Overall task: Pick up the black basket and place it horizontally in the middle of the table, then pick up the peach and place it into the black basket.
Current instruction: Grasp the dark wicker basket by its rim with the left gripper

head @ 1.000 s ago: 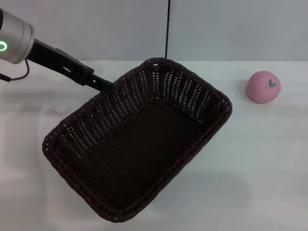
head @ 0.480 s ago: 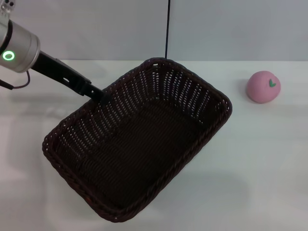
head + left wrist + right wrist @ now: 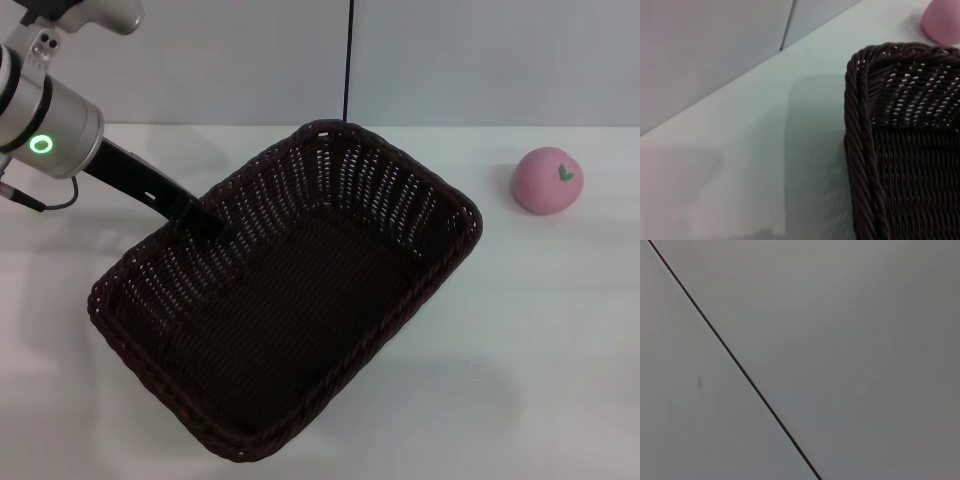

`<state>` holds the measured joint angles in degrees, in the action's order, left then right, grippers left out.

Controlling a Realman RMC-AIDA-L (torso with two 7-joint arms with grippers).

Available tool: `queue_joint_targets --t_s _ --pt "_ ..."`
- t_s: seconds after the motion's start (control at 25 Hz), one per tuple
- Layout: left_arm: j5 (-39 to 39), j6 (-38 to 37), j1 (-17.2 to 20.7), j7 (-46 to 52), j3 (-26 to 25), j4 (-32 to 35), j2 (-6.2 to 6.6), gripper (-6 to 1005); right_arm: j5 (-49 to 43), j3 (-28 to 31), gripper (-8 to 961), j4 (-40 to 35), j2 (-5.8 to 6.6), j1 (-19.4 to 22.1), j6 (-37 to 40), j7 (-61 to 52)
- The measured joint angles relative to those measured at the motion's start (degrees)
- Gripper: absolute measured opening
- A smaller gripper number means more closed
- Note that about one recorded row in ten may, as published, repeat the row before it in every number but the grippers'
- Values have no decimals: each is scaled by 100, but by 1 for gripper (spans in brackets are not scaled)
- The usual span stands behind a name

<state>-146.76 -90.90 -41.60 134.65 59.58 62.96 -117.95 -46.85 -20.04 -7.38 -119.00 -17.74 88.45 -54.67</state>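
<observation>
The black basket (image 3: 285, 295) sits diagonally mid-surface (image 3: 540, 340), open side up. The left gripper (image 3: 205, 225) is at its far-left rim, open, not clamped. The peach (image 3: 546, 180) rests well right of the basket.

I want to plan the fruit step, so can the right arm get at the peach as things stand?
Probably yes, though the right arm is out of view. The peach sits alone on the table, apart from the black basket; the left gripper is at the basket's far-left rim.
</observation>
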Motion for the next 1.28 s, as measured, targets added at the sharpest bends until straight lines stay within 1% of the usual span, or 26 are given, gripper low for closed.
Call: queue_joint_targets --t_s 0.36,0.6,1.04,1.16,1.28 --pt "-2 64 19 80 195 -39 -9 728 0 0 621 46 0 -1 0 0" --pt "1 39 14 67 195 -7 -9 507 0 0 620 55 0 -1 2 0" --pt "9 -27 23 27 222 6 -9 298 0 69 621 81 0 17 5 0" --pt "37 -59 23 9 222 42 -7 213 0 71 621 81 0 17 6 0" --pt "65 -81 22 -35 220 138 -5 211 0 71 620 80 0 17 6 0"
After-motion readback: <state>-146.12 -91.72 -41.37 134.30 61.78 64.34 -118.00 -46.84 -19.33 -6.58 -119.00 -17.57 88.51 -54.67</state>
